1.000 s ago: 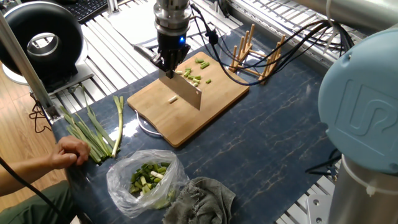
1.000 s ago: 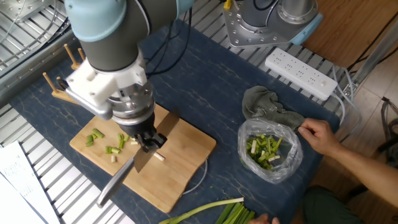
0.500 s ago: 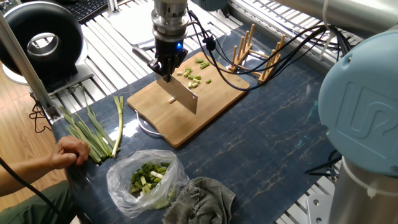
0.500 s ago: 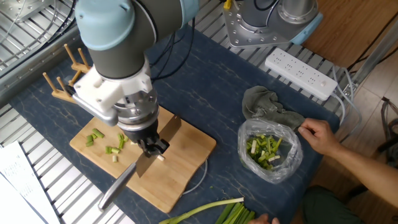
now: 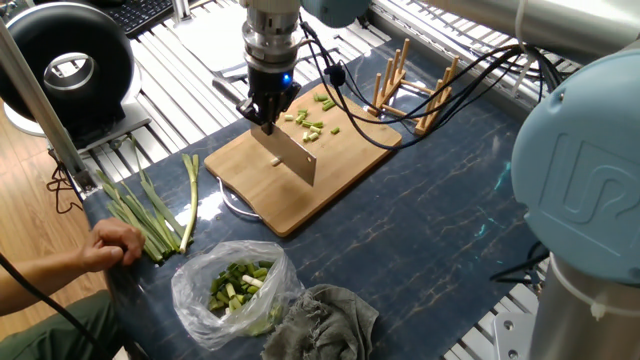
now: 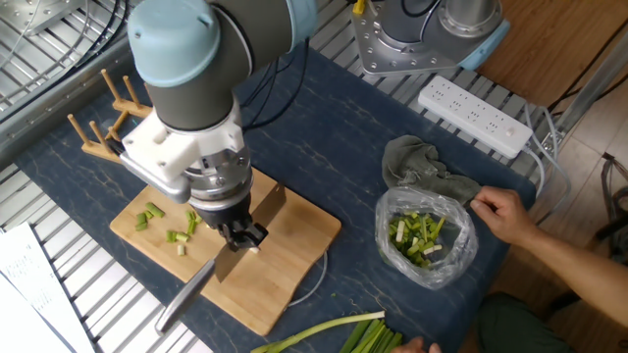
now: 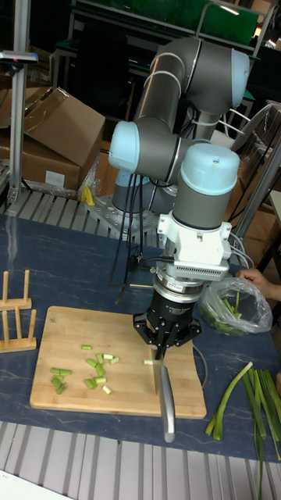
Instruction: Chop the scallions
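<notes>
Black two-finger gripper [image 5: 264, 108] is clenched on the top of the blade, near the handle, of a steel kitchen knife [image 5: 293, 158], blade hanging edge-down just above the rectangular bamboo cutting board [image 5: 340, 160]. Over the last second the arm has lowered the knife a little; in the one fixed view, the scattered pale-green cut scallions [image 5: 312, 118] lie at about two o'clock of the blade, while a single pale bit [image 5: 276, 160] rests beside the blade. No uncut stalk lies on the board, so chopping looks finished for this piece; the bundle of long dark-green stalks [image 5: 140, 210] waits off the board at eight o'clock.
</notes>
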Robot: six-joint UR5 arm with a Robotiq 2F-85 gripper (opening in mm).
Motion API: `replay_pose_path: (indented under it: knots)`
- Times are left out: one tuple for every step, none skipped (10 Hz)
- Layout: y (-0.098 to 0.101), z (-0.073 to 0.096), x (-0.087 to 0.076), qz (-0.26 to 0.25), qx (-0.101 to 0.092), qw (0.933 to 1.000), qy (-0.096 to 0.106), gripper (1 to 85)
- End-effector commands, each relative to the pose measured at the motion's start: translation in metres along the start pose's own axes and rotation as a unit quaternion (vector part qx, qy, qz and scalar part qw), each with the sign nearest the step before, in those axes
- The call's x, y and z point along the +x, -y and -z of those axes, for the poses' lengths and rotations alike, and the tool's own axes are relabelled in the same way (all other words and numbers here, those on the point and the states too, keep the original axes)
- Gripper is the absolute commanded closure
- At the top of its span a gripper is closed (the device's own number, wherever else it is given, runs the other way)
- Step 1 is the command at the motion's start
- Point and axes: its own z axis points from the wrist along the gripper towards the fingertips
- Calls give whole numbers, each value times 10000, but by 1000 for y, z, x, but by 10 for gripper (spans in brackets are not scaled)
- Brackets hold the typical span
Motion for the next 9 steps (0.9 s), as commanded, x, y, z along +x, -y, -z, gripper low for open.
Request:
replay_pose_path:
  knots:
    - [1, -3, -3, -16, -20, 10000, 76, 840]
    - [1, -4, -5, -22, -11, 9999, 106, 840]
    - [2, -7, -8, -22, -10, 9999, 145, 840]
    - [1, -11, -11, -30, -16, 9998, 206, 840]
    - [0, -17, -16, -37, -12, 9995, 314, 840]
    - [0, -22, -21, -35, 7, 9991, 413, 840]
    - [9, -14, -23, 72, 69, 9993, 355, 840]
    - [21, 6, -21, 275, 119, 9994, 180, 840]
    - [49, 34, -19, 762, 375, 9964, -27, 840]
